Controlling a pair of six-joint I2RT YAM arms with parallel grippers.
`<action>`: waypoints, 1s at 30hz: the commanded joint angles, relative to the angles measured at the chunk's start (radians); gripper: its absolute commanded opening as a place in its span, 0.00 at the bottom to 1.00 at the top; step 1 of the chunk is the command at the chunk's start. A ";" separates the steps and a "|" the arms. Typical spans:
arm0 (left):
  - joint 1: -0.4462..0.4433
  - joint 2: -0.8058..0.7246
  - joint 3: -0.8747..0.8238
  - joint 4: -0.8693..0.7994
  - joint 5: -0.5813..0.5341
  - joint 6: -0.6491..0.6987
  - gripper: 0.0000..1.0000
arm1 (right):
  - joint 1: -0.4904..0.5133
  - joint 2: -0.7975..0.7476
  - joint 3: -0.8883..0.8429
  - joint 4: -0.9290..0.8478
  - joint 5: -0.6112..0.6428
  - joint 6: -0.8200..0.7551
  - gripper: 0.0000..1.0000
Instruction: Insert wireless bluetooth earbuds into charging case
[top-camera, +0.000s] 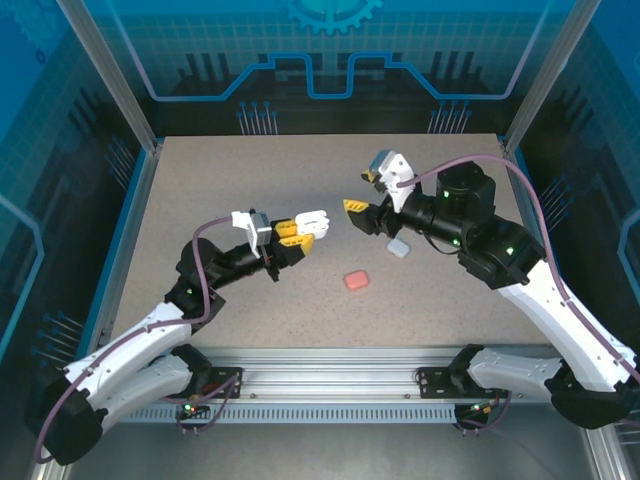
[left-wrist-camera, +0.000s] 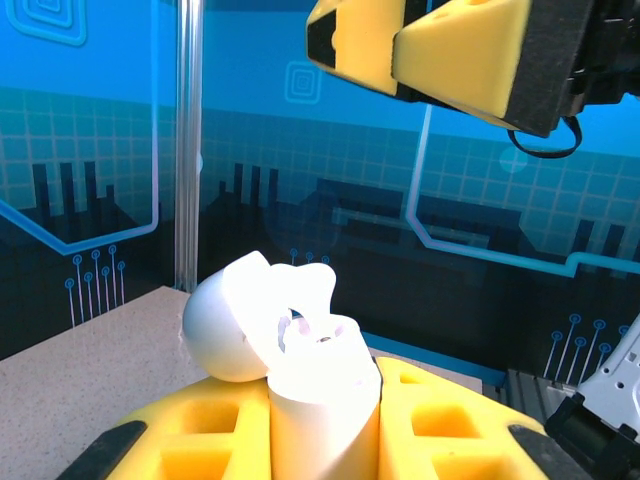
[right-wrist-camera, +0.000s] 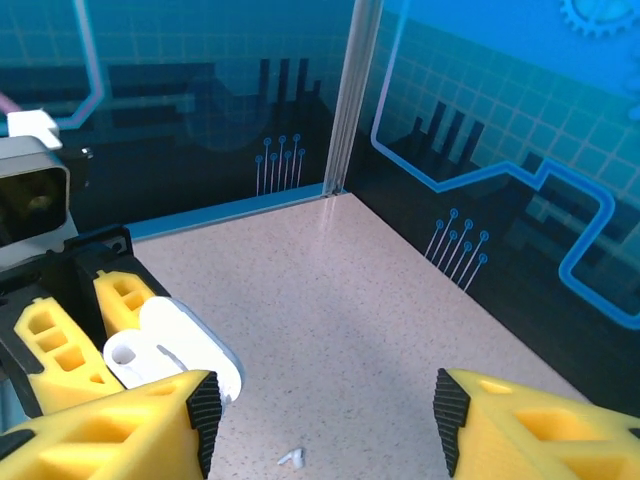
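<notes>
our left gripper (top-camera: 303, 230) is clamped on the open white pebble-shaped plastic charging case (top-camera: 314, 220), held off the speckled table (top-camera: 200, 200) with its cavity towards the right gripper (right-wrist-camera: 325, 425), whose jaws stand wide and empty. a tiny white stemmed earbud (right-wrist-camera: 292, 458) lies on the table far below them. we should hold the case steady, bring the right gripper across to it and stay high above the table.

White case (top-camera: 312, 220) open, held in L pincer (top-camera: 305, 234); white earbud (right-wrist-camera: 292, 459) lying on table (right-wrist-camera: 400, 300).
</notes>
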 joint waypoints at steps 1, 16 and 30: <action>-0.005 0.007 -0.013 0.079 0.007 0.000 0.00 | -0.016 -0.001 -0.015 -0.040 -0.114 0.126 0.58; -0.005 0.008 -0.003 0.062 0.001 0.041 0.00 | -0.018 0.167 0.137 -0.210 -0.209 0.435 0.45; -0.005 0.008 0.008 0.045 -0.013 0.050 0.00 | 0.013 0.219 0.179 -0.283 -0.210 0.484 0.48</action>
